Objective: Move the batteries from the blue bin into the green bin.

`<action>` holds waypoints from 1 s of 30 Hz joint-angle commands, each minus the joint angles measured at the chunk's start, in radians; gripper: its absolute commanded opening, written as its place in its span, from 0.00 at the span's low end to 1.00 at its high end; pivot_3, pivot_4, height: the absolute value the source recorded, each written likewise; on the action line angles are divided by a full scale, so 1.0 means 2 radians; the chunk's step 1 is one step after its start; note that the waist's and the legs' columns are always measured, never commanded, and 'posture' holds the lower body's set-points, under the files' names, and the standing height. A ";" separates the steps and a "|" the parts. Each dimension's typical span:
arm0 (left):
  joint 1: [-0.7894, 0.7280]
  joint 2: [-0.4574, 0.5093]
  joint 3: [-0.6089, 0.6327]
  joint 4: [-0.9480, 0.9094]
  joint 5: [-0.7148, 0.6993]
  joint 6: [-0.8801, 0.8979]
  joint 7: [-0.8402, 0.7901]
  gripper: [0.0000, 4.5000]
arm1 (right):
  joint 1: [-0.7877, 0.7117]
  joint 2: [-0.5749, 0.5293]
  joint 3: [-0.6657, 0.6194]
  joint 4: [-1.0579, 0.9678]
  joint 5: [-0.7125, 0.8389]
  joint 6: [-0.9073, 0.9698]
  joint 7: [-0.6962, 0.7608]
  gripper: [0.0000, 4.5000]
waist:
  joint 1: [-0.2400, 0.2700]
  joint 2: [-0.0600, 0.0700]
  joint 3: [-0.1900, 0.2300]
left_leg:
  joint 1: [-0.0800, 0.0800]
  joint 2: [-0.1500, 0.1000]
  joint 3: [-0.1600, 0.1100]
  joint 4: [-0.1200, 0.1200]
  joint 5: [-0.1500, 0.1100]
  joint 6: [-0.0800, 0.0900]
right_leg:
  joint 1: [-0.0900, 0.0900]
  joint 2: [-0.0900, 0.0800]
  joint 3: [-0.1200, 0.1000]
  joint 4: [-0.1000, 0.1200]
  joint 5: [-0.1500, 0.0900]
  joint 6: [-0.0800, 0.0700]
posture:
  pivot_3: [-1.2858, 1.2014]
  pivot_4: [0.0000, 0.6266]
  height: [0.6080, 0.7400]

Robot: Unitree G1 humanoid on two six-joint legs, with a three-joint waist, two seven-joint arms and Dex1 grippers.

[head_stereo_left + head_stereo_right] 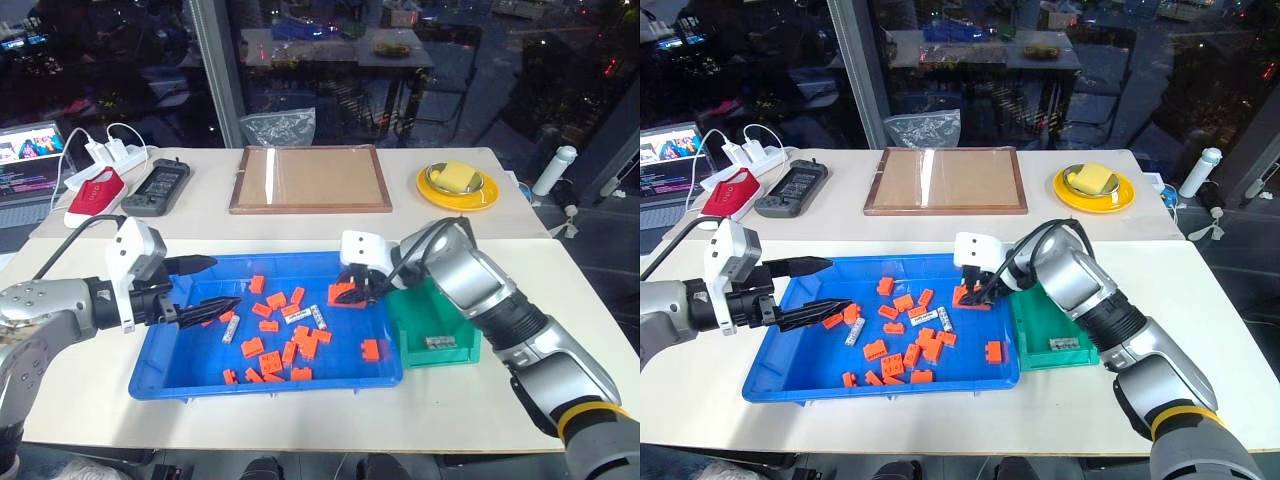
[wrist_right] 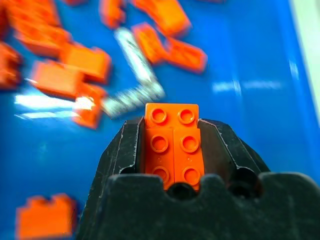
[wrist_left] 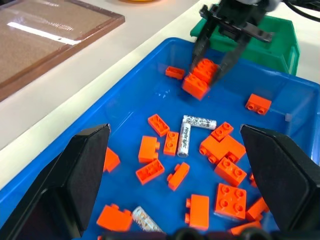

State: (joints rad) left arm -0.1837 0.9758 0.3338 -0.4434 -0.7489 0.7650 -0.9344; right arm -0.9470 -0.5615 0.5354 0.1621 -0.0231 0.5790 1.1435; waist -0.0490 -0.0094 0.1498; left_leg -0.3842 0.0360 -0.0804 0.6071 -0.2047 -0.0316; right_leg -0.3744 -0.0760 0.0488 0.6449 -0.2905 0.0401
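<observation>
The batteries (image 1: 318, 317) lie among the orange blocks (image 1: 275, 300) on the floor of the blue bin (image 1: 170, 368). Two of them touch near the middle of the tray, forming a corner, and one more (image 1: 230, 329) lies further to your left side. At least one battery (image 1: 440, 342) is already on the bottom of the green bin (image 1: 465, 352), which stands just beside the right wall of the blue bin on the counter (image 1: 480, 410), so the carrying path is short.

Your right end effector (image 1: 352, 292) is over the far right part of the tray, and its fingers are pinching an orange block (image 2: 172, 145), not a battery. In the right wrist view you see the block sitting upright between the two pads, with the pair of batteries lying beyond it. I judge that this is a wrong pick: the block was close to the batteries, so it is easy to catch by mistake. You should probably drop it back into the blue bin and not carry it to the green one.

Your left end effector (image 1: 205, 285) hovers over the left part of the tray with the fingers spread wide and nothing between them. It points toward the middle of the tray, so it looks ready for the battery on that side.
</observation>
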 commanded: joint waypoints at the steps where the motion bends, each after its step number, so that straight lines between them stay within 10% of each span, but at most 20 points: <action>1: -0.016 0.002 -0.007 -0.004 -0.003 -0.008 -0.007 1.00 | -0.021 0.029 -0.031 0.029 -0.007 0.031 -0.042 0.30 | -0.001 0.000 0.000 | 0.000 0.000 0.000 0.000 0.000 0.000 | 0.000 0.000 0.000 0.000 0.000 0.000 | 0.52 0.24 1.00; 3: -0.026 0.000 -0.009 -0.007 -0.015 -0.001 -0.007 1.00 | -0.027 0.050 -0.049 0.048 -0.004 0.043 -0.070 0.30 | -0.001 0.000 0.000 | 0.000 0.000 0.000 0.000 0.000 0.000 | 0.000 0.000 0.000 0.000 0.000 0.000 | 0.52 0.24 1.00; 12: -0.036 0.009 -0.022 -0.007 -0.015 0.003 -0.016 1.00 | -0.049 0.055 -0.069 0.042 -0.015 0.057 -0.104 0.99 | 0.001 0.000 0.000 | 0.000 0.000 0.000 0.000 0.000 0.000 | 0.000 0.000 0.000 0.000 0.000 0.000 | 0.52 0.24 1.00; 18: -0.047 0.009 -0.027 -0.005 -0.021 0.006 -0.021 1.00 | -0.026 0.051 -0.076 -0.099 0.065 0.207 -0.046 0.99 | 0.001 0.000 0.000 | -0.001 0.000 0.000 0.000 0.000 0.000 | 0.000 0.000 0.000 0.000 0.000 0.000 | 0.52 0.24 1.00; 30: -0.042 0.008 -0.045 0.005 0.023 -0.026 -0.025 1.00 | -0.039 0.099 -0.054 -0.182 0.102 0.492 -0.169 0.99 | 0.002 0.000 0.000 | -0.001 0.000 0.000 0.000 0.000 0.000 | -0.001 0.000 0.000 0.000 0.000 0.000 | 0.52 0.24 1.00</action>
State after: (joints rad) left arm -0.2604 0.9878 0.2319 -0.4213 -0.7080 0.7372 -0.9760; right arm -0.9987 -0.3704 0.4267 -0.1688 0.1351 1.4748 0.8062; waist -0.0456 -0.0097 0.1501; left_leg -0.3857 0.0358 -0.0807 0.6068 -0.2048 -0.0314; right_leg -0.3761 -0.0760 0.0488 0.6461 -0.2905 0.0400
